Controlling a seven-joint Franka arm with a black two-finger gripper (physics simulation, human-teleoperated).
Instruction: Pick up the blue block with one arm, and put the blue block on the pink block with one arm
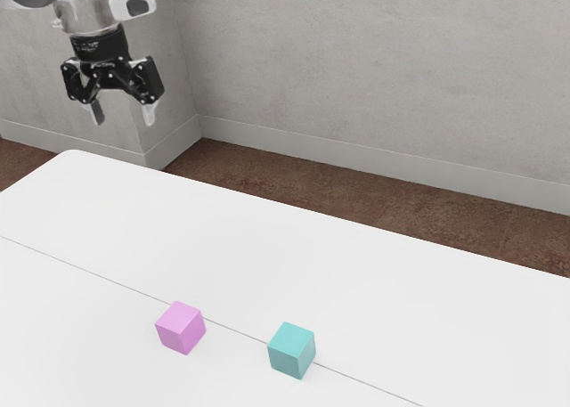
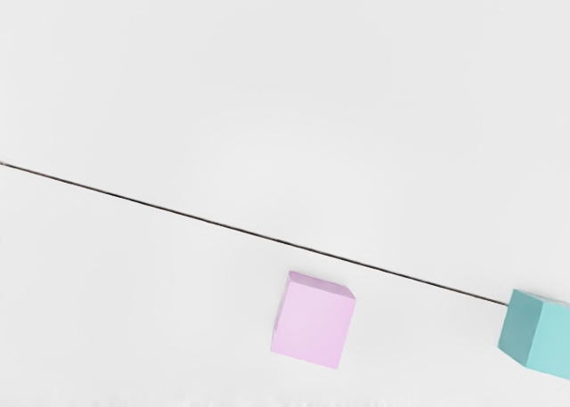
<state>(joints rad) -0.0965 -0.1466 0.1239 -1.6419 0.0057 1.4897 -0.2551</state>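
A light blue block [image 1: 291, 349] rests on the white table [image 1: 374, 273], in the exterior view's middle. A pink block [image 1: 180, 327] sits a short way to its left, apart from it. Both lie along a thin dark seam [image 1: 89, 269] in the tabletop. My gripper [image 1: 122, 115] hangs high above the table's far left corner, open, with nothing between its fingers. In the wrist view the pink block [image 2: 312, 319] and the blue block [image 2: 538, 332] lie far below the hand, on the same side of the seam [image 2: 178, 213].
A grey wall with a white skirting board [image 1: 374, 158] runs behind the table, over a brown floor [image 1: 401, 211]. The table's far edge crosses the exterior view diagonally.
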